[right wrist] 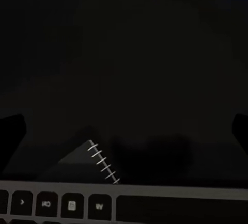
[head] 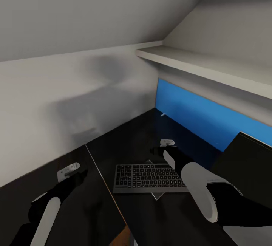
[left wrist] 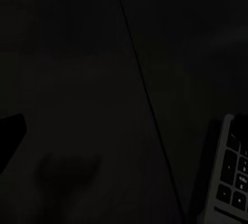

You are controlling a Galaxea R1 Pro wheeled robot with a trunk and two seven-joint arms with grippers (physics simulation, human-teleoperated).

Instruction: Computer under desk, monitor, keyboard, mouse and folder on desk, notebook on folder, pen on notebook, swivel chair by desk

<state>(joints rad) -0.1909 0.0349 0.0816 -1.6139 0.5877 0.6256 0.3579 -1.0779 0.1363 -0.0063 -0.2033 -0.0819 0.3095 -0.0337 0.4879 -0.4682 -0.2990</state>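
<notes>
The grey keyboard point(head: 151, 178) with black keys lies on the black desk point(head: 128, 136), left of the black monitor point(head: 245, 155). It rests on a spiral-bound notebook point(right wrist: 98, 159), whose corners point(head: 160, 194) poke out from beneath it. My right gripper point(head: 155, 151) hovers open just beyond the keyboard's far edge point(right wrist: 124, 203), with its fingertips point(right wrist: 10, 131) wide apart. Left of the keyboard point(left wrist: 232, 177), my left gripper point(head: 80, 174) hangs over bare desk and looks open. A short white stick, likely the pen point(head: 163, 114), lies by the blue back panel point(head: 196, 113).
A white shelf point(head: 204, 64) runs above the blue panel on the right. A light grey wall point(head: 68, 98) borders the desk's left and far side. A seam point(head: 100, 178) divides the desk top.
</notes>
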